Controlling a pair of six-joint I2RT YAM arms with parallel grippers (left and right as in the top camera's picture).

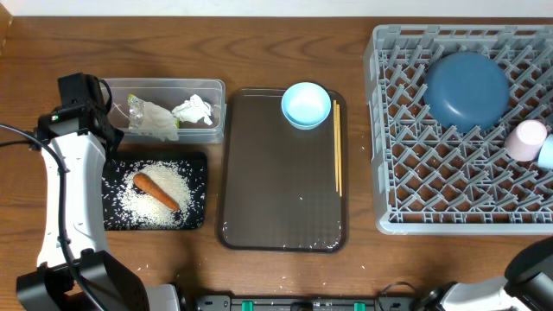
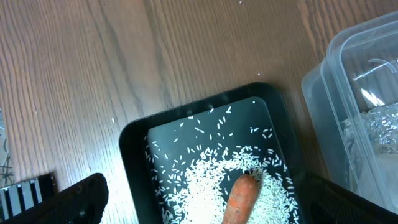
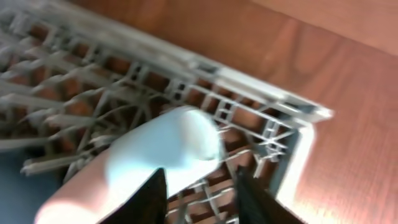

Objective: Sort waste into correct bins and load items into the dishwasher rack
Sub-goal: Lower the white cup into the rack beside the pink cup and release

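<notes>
My left gripper (image 2: 211, 208) hangs open above the black tray (image 2: 132, 163), its jaws straddling the rice (image 2: 199, 183) and the orange carrot (image 2: 240, 198). Beside it, the clear tub (image 1: 164, 88) holds a tissue (image 1: 193, 110) and a wrapper (image 1: 151, 119). In the grey rack (image 1: 382, 173) a dark-blue bowl (image 1: 467, 90) sits upside down and a pale pink cup (image 1: 527, 140) lies on its side. In the blurred right wrist view my right gripper (image 3: 202, 199) is closing over the rack (image 3: 249, 81). The cup (image 3: 155, 149) is just left of the empty gap.
A brown serving tray (image 1: 281, 199) in the middle carries a small light-blue bowl (image 1: 306, 104) and wooden chopsticks (image 1: 337, 147) along its right side. A few rice grains lie on the table below the black tray. The right arm (image 1: 531, 272) shows only at the bottom right corner.
</notes>
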